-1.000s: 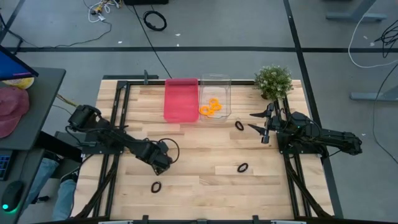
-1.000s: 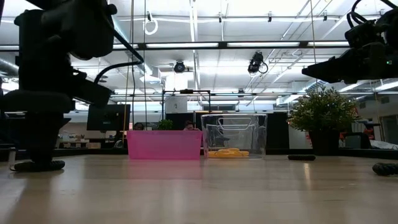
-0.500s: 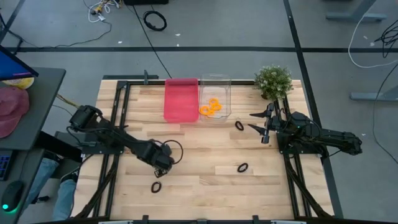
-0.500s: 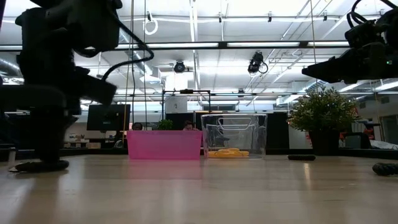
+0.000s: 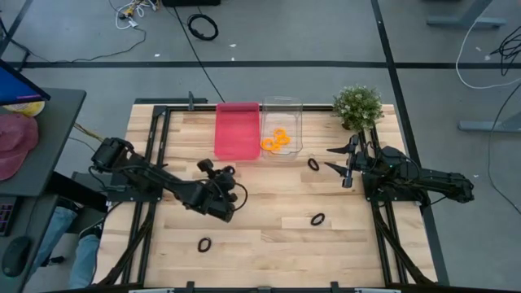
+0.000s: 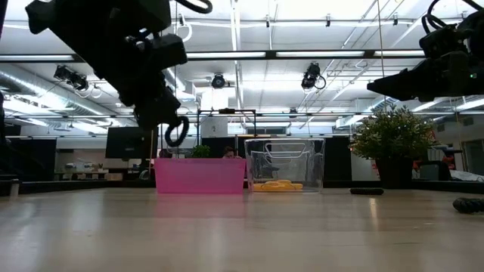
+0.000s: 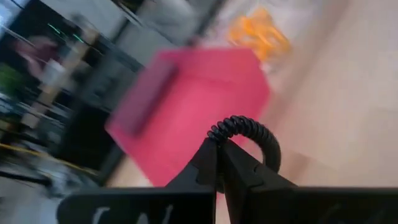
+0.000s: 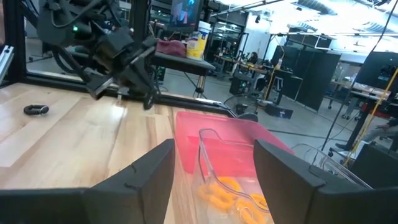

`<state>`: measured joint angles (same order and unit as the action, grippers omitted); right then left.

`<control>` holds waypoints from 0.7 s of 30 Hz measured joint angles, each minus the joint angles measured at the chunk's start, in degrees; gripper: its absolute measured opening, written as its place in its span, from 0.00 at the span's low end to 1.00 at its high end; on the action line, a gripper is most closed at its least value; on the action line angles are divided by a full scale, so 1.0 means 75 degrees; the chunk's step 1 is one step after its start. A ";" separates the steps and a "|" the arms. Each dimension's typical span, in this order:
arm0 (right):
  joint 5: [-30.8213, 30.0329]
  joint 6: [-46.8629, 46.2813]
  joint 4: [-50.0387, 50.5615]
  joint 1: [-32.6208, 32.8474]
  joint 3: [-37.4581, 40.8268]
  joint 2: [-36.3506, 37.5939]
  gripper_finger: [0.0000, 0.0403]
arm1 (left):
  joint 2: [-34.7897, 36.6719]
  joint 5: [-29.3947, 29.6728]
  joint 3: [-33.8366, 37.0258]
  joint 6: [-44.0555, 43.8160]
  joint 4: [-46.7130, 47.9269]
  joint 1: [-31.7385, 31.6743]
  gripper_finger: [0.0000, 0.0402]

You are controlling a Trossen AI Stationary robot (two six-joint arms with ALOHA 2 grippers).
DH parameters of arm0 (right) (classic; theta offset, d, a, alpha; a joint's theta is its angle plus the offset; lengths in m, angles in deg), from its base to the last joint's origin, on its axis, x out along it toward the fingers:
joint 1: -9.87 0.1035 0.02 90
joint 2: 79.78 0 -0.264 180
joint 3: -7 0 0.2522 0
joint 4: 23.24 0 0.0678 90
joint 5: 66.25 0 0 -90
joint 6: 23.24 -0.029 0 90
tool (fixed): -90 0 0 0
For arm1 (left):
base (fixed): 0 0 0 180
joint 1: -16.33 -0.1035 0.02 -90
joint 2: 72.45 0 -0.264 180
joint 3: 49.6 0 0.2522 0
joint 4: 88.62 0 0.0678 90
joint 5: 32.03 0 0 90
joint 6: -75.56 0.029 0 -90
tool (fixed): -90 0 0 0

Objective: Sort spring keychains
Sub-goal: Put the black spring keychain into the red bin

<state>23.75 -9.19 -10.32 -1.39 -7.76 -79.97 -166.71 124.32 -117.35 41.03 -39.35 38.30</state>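
My left gripper point(image 6: 168, 119) hangs above the table's middle left, shut on a black spring keychain point(image 7: 254, 131), a small coiled loop, also seen in the low view point(image 6: 176, 131). Ahead of it stands the pink bin point(image 5: 237, 130). Beside that, the clear bin point(image 5: 282, 122) holds orange spring keychains point(image 5: 276, 140). Three more black keychains lie flat on the wood: near the front point(image 5: 204, 243), right of centre point(image 5: 317, 219) and by the clear bin point(image 5: 313, 164). My right gripper point(image 5: 336, 160) waits open at the right, holding nothing. My left gripper pinches the black keychain's coil at one side of the loop point(image 7: 219, 133) between its two fingertips. The rest of the loop sticks out beyond the fingertips. In the low view the fingers slant downward and the loop hangs below them, well clear of the table.
A potted plant point(image 5: 358, 106) stands at the far right corner, just behind my right arm. Black frame rails point(image 5: 155, 138) run along the table's left and right sides. Open wood lies between the two arms and the bins.
My left gripper has risen from the tabletop and swung toward the table's right and far side, nearer the pink bin. The black keychain that lay under it has come up with it and now hangs clear of the wood.
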 joint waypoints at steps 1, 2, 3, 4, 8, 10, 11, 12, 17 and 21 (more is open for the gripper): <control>-0.0002 0.0000 0.0000 0.0000 0.0000 0.0000 0.55 | 0.0000 0.0319 0.0001 0.0115 0.0003 0.0006 0.01; -0.0002 -0.0003 0.0000 0.0000 0.0000 0.0001 0.55 | 0.0001 0.0681 0.0001 0.0251 0.0004 0.0006 0.01; -0.0002 0.0000 0.0000 0.0000 0.0000 0.0001 0.55 | 0.0003 0.0950 0.0001 0.0375 -0.0004 -0.0002 0.01; -0.0002 0.0000 0.0005 0.0000 0.0000 0.0000 0.55 | 0.0003 0.1163 0.0001 0.0540 -0.0007 -0.0039 0.02; -0.0001 -0.0002 0.0005 0.0000 0.0000 -0.0001 0.55 | 0.0006 0.1566 0.0001 0.1177 -0.0023 -0.0325 0.02; 0.0000 0.0000 0.0003 0.0001 0.0000 0.0001 0.55 | 0.0006 0.1529 0.0001 0.1371 -0.0018 -0.0548 0.01; -0.0002 0.0000 0.0005 0.0000 0.0000 0.0001 0.55 | 0.0011 0.1428 0.0001 0.1444 -0.0018 -0.0667 0.01; -0.0001 -0.0002 0.0004 0.0000 0.0000 0.0001 0.55 | 0.0015 0.1283 0.0001 0.1469 -0.0020 -0.0788 0.01; -0.0002 0.0000 0.0006 0.0000 0.0000 -0.0002 0.55 | 0.0015 0.0713 0.0001 0.1494 -0.0017 -0.1312 0.04; 0.0000 0.0000 0.0006 0.0001 0.0000 -0.0001 0.55 | 0.0017 0.0528 0.0001 0.1532 -0.0012 -0.1511 0.02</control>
<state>23.75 -9.19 -10.27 -1.38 -7.76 -79.98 -166.57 128.28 -117.34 52.52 -39.44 26.97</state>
